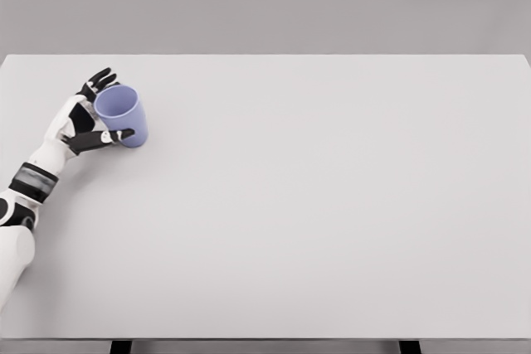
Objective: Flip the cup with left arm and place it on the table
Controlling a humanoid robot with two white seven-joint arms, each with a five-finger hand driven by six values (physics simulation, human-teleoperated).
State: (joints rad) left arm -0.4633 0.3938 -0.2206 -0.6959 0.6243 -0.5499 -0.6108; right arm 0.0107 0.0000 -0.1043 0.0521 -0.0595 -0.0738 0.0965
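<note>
A light purple cup stands at the far left of the white table, tilted a little so that its open mouth faces up and toward me. My left hand reaches in from the lower left and wraps around the cup. The black fingers curl behind the rim and the thumb lies across the cup's near side. The cup's base seems to touch the table. No right arm shows.
The white table fills the view, with its far edge at the top and its near edge along the bottom. Two dark table legs show under the near edge. A plain grey wall stands behind.
</note>
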